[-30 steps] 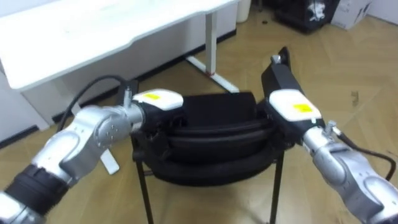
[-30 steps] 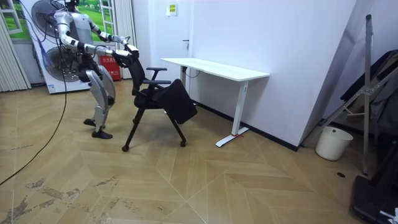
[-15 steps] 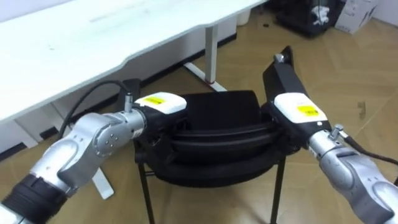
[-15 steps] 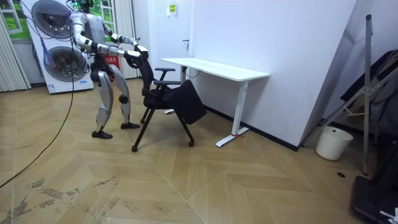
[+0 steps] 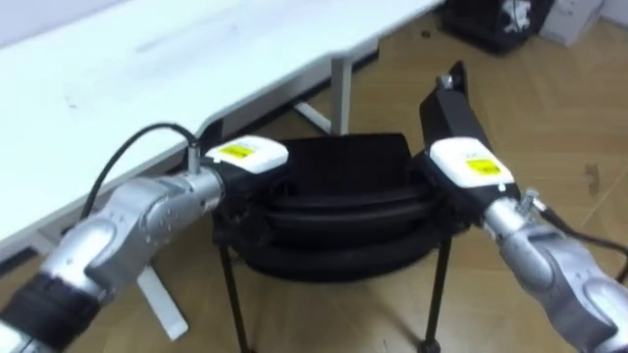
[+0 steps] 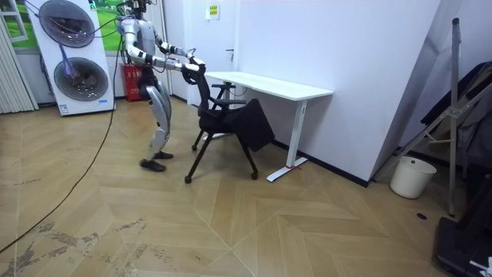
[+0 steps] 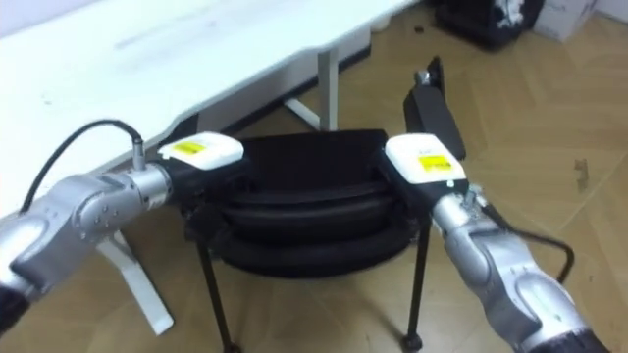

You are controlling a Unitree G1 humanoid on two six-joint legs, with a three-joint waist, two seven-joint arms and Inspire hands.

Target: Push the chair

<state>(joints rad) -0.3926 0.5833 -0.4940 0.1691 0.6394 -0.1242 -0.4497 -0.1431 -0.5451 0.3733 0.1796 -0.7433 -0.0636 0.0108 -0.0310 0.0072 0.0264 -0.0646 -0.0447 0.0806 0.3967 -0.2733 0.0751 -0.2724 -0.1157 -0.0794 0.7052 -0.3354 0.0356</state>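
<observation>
You have the black office chair (image 5: 334,211) right up by the white desk (image 5: 147,69), near one end of it in the room view, so the push looks well along. What seems left is the last stretch to bring the seat in under the top. Your left hand (image 5: 245,157) sits at the left edge of the backrest (image 5: 339,176) and your right hand (image 5: 469,165) at its right edge. Only the backs of both show. Their fingers can't be made out against the black chair, so you cannot tell whether they curl round the rim or press flat. The seat shows beyond the backrest, the feet of the chair's two near legs show at the bottom of the eye views, and one armrest (image 5: 453,110) pokes out beyond your right hand.
</observation>
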